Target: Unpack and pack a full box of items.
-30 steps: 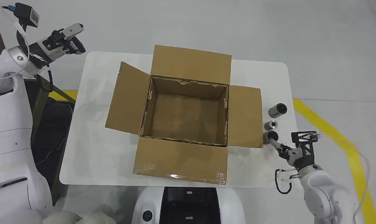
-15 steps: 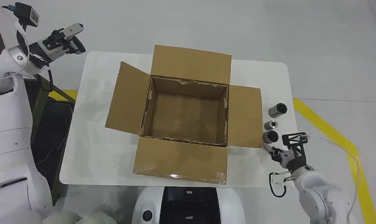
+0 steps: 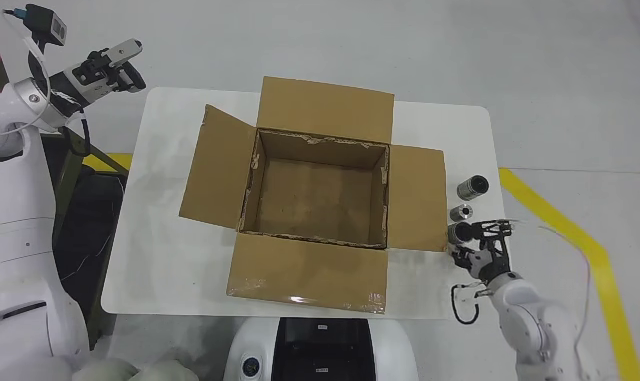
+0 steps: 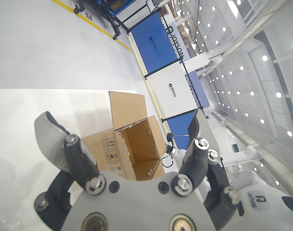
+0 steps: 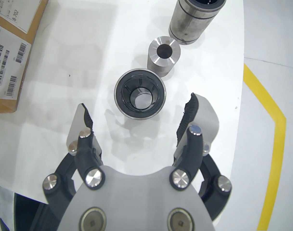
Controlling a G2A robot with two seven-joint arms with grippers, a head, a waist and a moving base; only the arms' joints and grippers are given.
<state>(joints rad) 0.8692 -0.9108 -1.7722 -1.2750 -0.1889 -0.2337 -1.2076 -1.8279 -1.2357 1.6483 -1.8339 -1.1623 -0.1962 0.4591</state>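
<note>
White table surface [image 3: 165, 241] is occupied by an opened cardboard box [image 3: 325, 106], its inside bare. Beyond the table's far left corner the left gripper [image 3: 132, 65] is held with fingers apart, unmoved over the last second. Right of the box, three metal parts are lined up near the table's edge: a long linear bearing [image 5: 197, 13], a steel bushing [image 5: 163, 56] and a short linear bearing [image 5: 139, 94]. The right gripper [image 5: 138, 106] has been brought inward to the short bearing, fingers spread, the piece just ahead and untouched. Repacking is judged to begin with it. On the right flap barcoded labels [image 5: 6, 49] are carried, and on the box side handling symbols [image 4: 110, 150]; their print is left unread.
</note>
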